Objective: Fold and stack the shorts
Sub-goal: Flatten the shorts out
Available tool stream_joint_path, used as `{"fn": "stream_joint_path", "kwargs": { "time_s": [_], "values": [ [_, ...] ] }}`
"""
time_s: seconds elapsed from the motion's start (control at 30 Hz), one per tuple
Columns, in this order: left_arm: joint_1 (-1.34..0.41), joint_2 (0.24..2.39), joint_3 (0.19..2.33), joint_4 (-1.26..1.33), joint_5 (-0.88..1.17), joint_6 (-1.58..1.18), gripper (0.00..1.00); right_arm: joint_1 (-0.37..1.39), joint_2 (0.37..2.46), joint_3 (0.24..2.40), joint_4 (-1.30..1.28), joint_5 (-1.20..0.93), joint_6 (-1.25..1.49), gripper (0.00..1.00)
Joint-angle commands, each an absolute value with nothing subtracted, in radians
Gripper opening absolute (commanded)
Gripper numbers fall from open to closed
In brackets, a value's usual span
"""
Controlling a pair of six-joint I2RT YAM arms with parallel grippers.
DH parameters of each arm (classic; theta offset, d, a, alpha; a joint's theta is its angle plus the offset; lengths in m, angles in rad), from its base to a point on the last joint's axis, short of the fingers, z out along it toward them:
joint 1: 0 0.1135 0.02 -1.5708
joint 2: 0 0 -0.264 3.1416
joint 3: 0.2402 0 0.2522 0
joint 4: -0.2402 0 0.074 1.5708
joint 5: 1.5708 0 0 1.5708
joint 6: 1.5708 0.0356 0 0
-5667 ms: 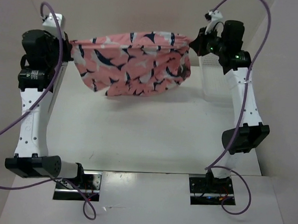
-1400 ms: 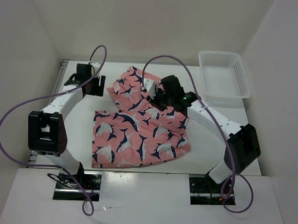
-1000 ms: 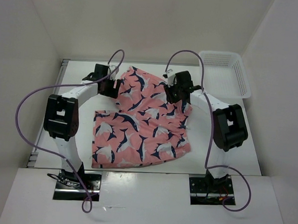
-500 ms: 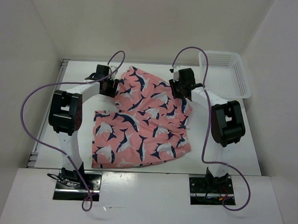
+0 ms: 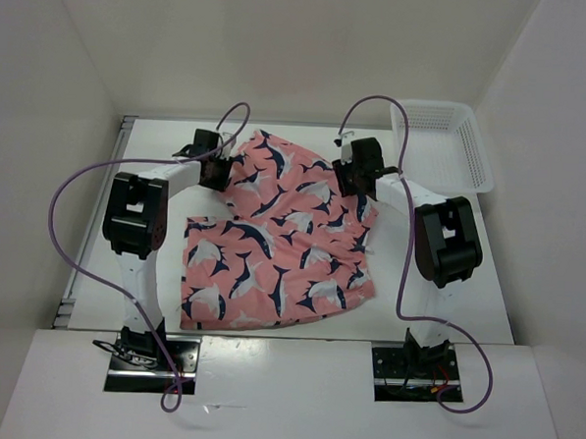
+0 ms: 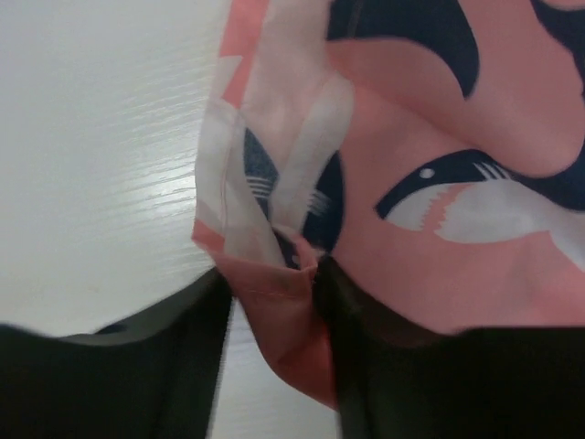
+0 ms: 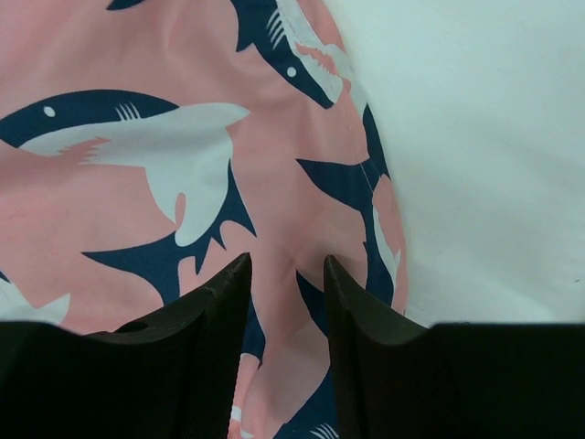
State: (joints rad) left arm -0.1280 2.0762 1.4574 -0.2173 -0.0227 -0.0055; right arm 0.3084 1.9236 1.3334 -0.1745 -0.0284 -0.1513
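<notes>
Pale wood table (image 5: pixel 492 259), and the shorts (image 5: pixel 272 248) are spread over the middle of it in the overhead shot. The lower part lies flat and squarish, while the upper part is skewed and a bit rumpled. White basket (image 5: pixel 444 149) sits well apart in the upper right corner.

Both arms reach to the top edge of the shorts. Left gripper (image 5: pixel 217 168) is on the upper left corner and right gripper (image 5: pixel 352 173) on the upper right.

In the left wrist cam the corner hem is bunched right between the fingers (image 6: pixel 174 366), touching both. I honestly can't tell if it's pinched tight yet. On the right wrist cam the jaws stand narrowly apart, with flat fabric under them near the cloth's right edge and nothing pinched that I can see.

Looks to me like they're grabbing corners for a fold toward the bottom of the frame. I'd say catch every layer of hem on both sides, lift together, keep the edge taut, then lay it down square on the flat part.
</notes>
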Motion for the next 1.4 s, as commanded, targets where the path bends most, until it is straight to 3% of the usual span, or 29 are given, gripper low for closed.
{"fn": "stream_joint_path", "kwargs": {
  "time_s": [0.0, 0.03, 0.13, 0.5, 0.53, 0.57, 0.6, 0.67, 0.87, 1.0, 1.23, 1.33, 1.37],
  "values": [
    [-0.14, 2.094, 1.488, -0.195, 0.018, 0.0, 0.46, 0.304, 1.914, 1.315, -0.12, 0.008, -0.161, 0.45],
    [-0.14, 2.094, 1.488, -0.195, 0.008, 0.0, 0.26, 0.304, 1.914, 1.315, -0.12, 0.017, -0.161, 0.47],
    [-0.14, 2.094, 1.462, -0.195, -0.052, 0.0, 0.0, 0.304, 1.914, 1.315, -0.12, 0.006, -0.182, 0.48],
    [-0.084, 1.861, 1.261, -0.425, -0.13, 0.0, 0.0, 0.304, 1.875, 1.316, -0.161, -0.055, -0.282, 0.52],
    [-0.084, 1.838, 1.249, -0.452, -0.143, 0.0, 0.08, 0.304, 1.865, 1.316, -0.172, -0.067, -0.293, 0.53],
    [-0.084, 1.827, 1.249, -0.462, -0.143, 0.0, 0.25, 0.304, 1.865, 1.316, -0.172, -0.078, -0.293, 0.55],
    [-0.084, 1.816, 1.249, -0.462, -0.152, 0.0, 0.58, 0.304, 1.865, 1.325, -0.181, -0.104, -0.293, 0.56],
    [-0.084, 1.775, 1.268, -0.421, -0.185, 0.0, 0.97, 0.304, 1.877, 1.347, -0.181, -0.138, -0.293, 0.59],
    [-0.084, 1.802, 1.489, -0.255, -0.152, 0.0, 1.0, 0.304, 1.908, 1.408, -0.181, -0.158, -0.275, 0.59],
    [-0.084, 2.018, 1.734, -0.229, -0.042, 0.0, 1.0, 0.304, 1.928, 1.419, -0.181, -0.158, -0.265, 0.59],
    [-0.109, 2.244, 1.897, -0.061, 0.035, 0.0, 1.0, 0.295, 1.939, 1.428, -0.181, -0.158, -0.284, 0.59],
    [-0.08, 2.536, 2.287, -0.254, 0.044, 0.0, 1.0, 0.295, 1.948, 1.437, -0.181, -0.158, -0.284, 0.59],
    [-0.068, 2.624, 2.45, -0.434, 0.063, 0.0, 1.0, 0.295, 1.948, 1.437, -0.181, -0.158, -0.284, 0.59]
  ]
}}
